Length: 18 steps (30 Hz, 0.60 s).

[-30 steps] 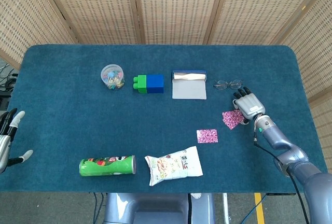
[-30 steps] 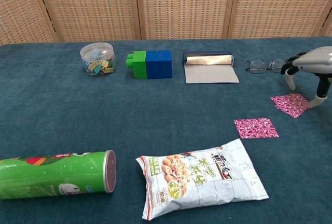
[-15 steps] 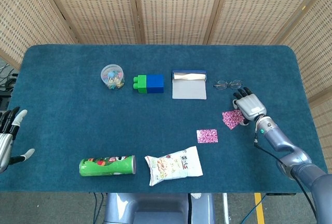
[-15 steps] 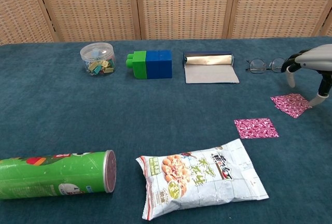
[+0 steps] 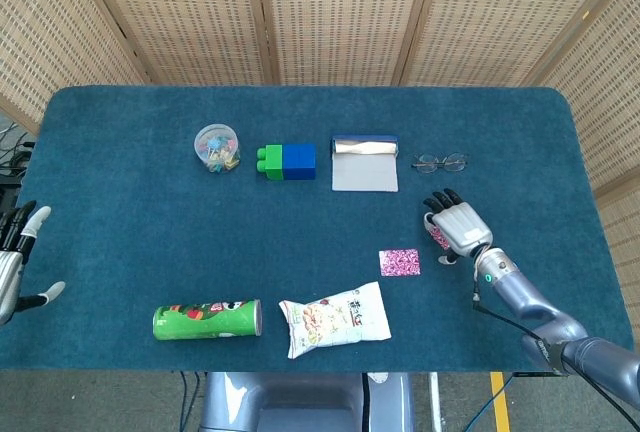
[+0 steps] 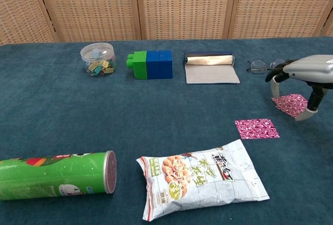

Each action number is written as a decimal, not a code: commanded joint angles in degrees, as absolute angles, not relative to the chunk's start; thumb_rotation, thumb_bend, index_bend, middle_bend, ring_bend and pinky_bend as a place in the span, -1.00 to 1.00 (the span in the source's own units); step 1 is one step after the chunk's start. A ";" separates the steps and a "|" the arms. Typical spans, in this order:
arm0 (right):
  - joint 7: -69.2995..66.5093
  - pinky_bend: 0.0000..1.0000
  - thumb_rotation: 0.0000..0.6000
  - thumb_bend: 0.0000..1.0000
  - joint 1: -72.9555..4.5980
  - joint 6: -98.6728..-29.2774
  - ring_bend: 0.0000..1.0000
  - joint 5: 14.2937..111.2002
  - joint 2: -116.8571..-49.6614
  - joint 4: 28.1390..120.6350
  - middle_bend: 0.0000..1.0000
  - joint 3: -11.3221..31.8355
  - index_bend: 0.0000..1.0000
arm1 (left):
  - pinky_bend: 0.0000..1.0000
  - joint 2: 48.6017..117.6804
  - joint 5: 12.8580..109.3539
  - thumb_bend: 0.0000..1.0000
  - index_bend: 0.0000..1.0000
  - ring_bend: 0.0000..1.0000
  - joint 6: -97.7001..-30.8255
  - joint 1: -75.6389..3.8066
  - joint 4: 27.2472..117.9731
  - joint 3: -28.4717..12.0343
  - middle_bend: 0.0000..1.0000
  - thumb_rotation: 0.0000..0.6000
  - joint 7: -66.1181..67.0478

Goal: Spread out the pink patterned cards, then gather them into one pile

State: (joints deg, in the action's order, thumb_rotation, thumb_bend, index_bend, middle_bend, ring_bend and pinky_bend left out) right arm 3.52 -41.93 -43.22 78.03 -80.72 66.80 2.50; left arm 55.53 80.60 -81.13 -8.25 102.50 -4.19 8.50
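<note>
Two pink cards (image 6: 256, 129) apart, glasses (image 6: 263, 66) just behind the open, empty right hand (image 6: 304, 76).

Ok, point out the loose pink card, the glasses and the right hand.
pink card (image 6: 256, 128), chest view, middle of its patterned face
glasses (image 5: 440, 162), head view, bridge between the lenses
right hand (image 5: 459, 226), head view, back of the hand

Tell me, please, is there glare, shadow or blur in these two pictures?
Head view: even light, sharp, slight glare on the shiny silver foil roll. Chest view: also sharp; the right robot hand casts only a soft shadow near the pink patterned card under it.
</note>
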 commanded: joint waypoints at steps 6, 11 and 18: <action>7.11 -1.00 1.00 -0.95 -41.68 -43.44 -1.00 76.59 -81.24 70.87 -0.77 2.72 -0.30 | -1.00 55.13 80.47 -0.94 -1.00 -1.00 -81.39 -8.28 102.23 -4.50 -1.00 1.00 7.96; 8.71 -1.00 1.00 -0.94 -41.64 -43.17 -1.00 75.85 -82.34 71.32 -0.77 2.53 -0.31 | -1.00 54.91 80.45 -0.94 -1.00 -1.00 -81.31 -8.31 102.09 -4.49 -1.00 1.00 7.73; 10.08 -1.00 1.00 -0.94 -41.50 -43.15 -1.00 75.49 -82.57 72.72 -0.78 2.23 -0.31 | -1.00 54.88 80.29 -0.94 -1.00 -1.00 -81.03 -8.53 101.90 -4.60 -1.00 1.00 7.62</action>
State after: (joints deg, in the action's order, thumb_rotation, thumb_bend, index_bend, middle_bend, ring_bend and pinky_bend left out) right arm 9.94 -41.53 -43.13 75.57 -82.57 72.52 2.26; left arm 54.87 80.28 -81.05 -8.51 101.90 -4.60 7.62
